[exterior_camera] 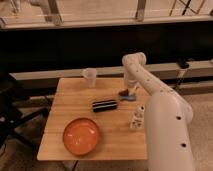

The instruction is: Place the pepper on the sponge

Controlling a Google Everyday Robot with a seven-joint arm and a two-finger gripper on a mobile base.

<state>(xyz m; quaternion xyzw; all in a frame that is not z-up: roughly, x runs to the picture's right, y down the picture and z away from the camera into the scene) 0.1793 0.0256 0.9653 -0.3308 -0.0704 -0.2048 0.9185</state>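
You've got one of each on the table: one orange bowl near the front left corner, one black block mid-table, one cup at the far edge, one pepper and one sponge by the right edge, one small bottle there too, and one gripper just above the sponge.
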